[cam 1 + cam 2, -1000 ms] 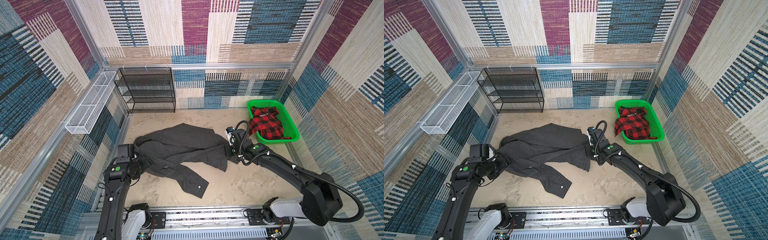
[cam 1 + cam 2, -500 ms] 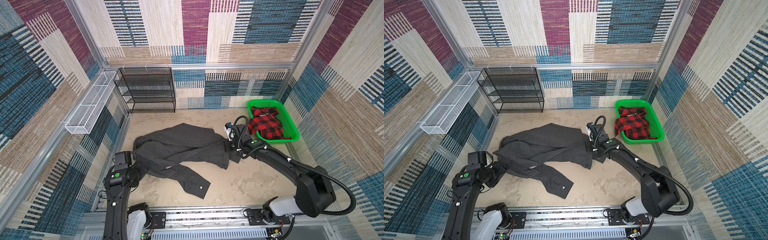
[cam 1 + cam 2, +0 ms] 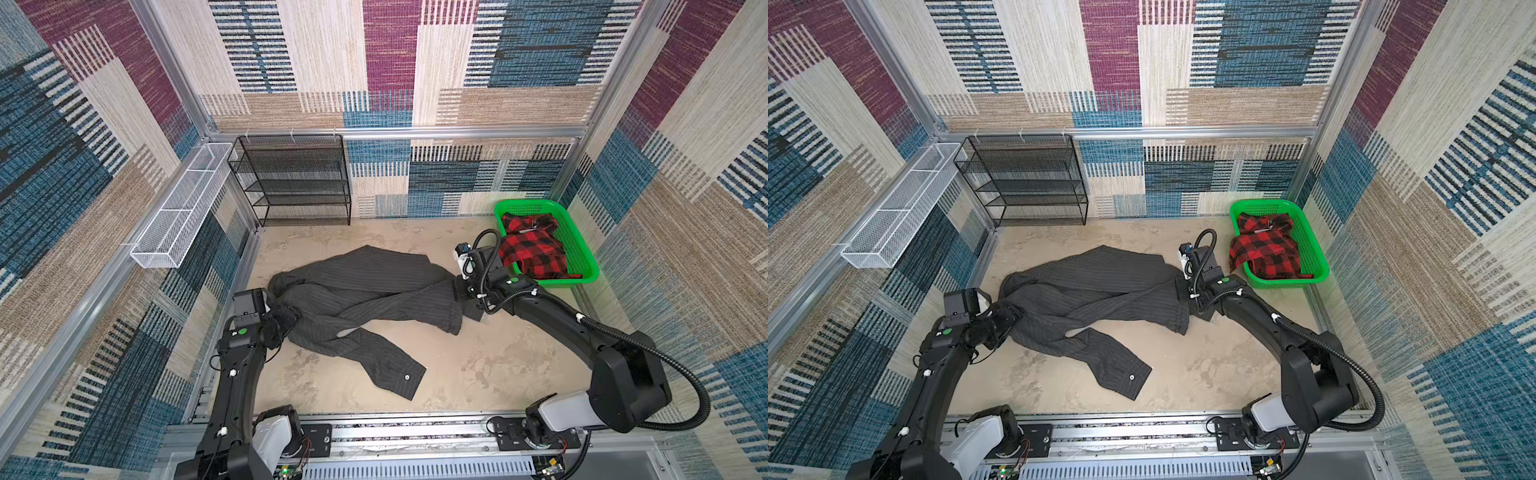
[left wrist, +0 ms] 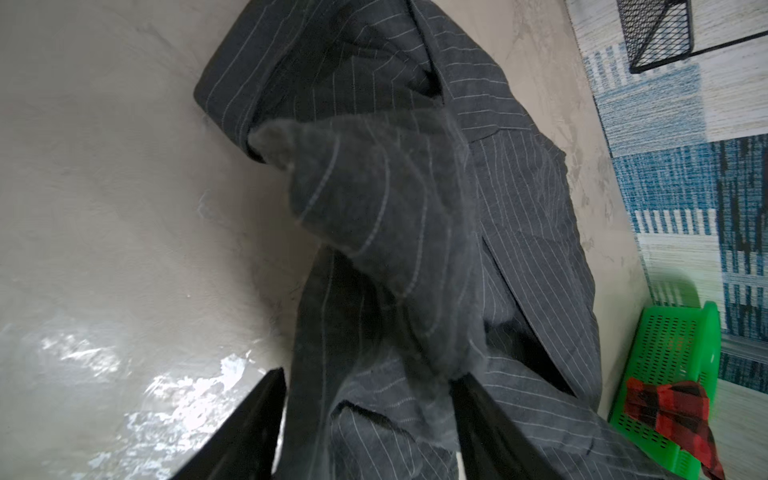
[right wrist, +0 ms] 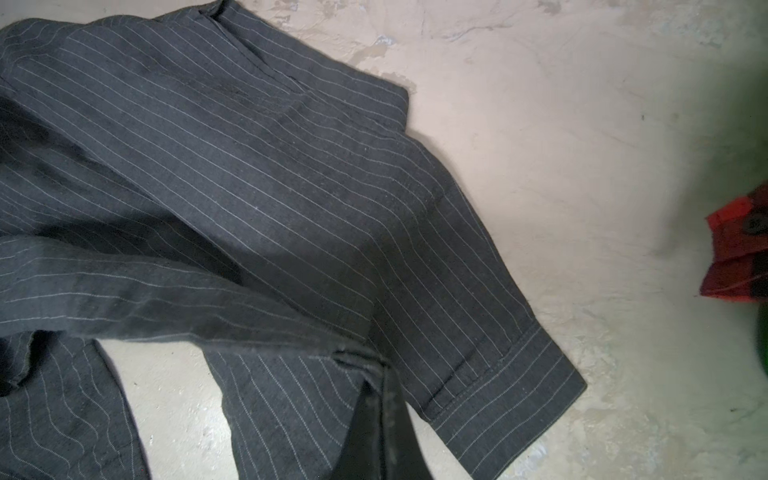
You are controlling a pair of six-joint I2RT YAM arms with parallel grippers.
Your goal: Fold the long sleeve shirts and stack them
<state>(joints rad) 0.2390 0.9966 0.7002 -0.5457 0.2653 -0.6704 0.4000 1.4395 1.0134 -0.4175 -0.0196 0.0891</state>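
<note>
While right fingers [image 5: 386, 424] stay clenched on grey shirt [image 3: 353, 286], left fingers [image 4: 249, 424], grip unclear, advanced.

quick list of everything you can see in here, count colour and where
striped shirt: 1, dark grey with pale pinstripes, crumpled mid-table
checked shirt: 1, red and black, in the basket, draped over one edge
basket: 1, green plastic, back right of the table
shelf rack: 1, black mesh, against the back wall, left
wire tray: 1, white, on the left wall
table: 1, beige
left end effector: 1, black, at the striped shirt's left end, cloth bunched between its fingers
right end effector: 1, black, shut on the striped shirt's right edge
</note>
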